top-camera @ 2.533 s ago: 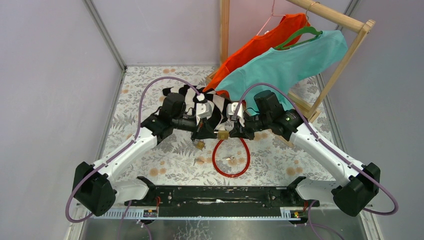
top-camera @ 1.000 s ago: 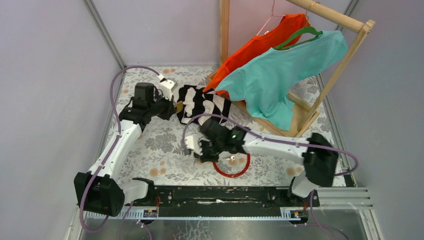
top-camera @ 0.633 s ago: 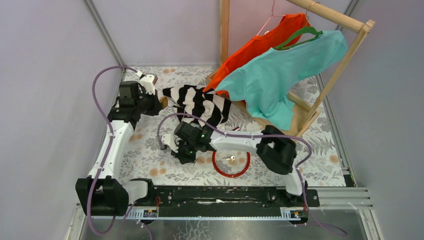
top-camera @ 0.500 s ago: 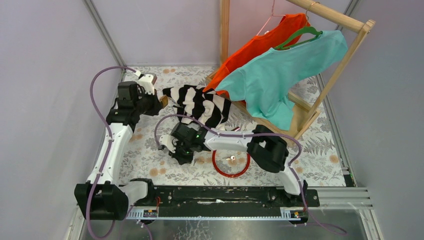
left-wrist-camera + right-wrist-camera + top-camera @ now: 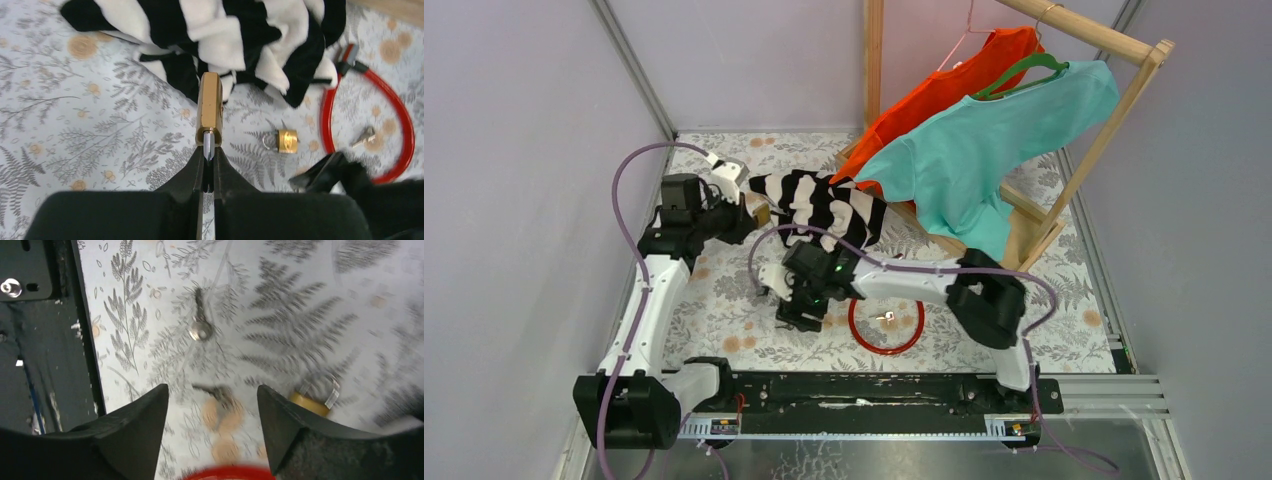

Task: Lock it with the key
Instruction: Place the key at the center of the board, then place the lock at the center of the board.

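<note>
The brass padlock (image 5: 209,102) was held clamped in the left pincer (image 5: 208,150) at the far left. The right pincer (image 5: 211,396), its jaws apart and nothing gripped, was poised over a key (image 5: 201,329) lying on the tabletop (image 5: 310,295). Pickup, insertion and turning were judged outstanding.

Robot test cell: plain grey panel walls (image 5: 524,150), metal base rail (image 5: 864,390), wooden clothes rack (image 5: 1124,42).

Left jaws tight; right jaws wide
</note>
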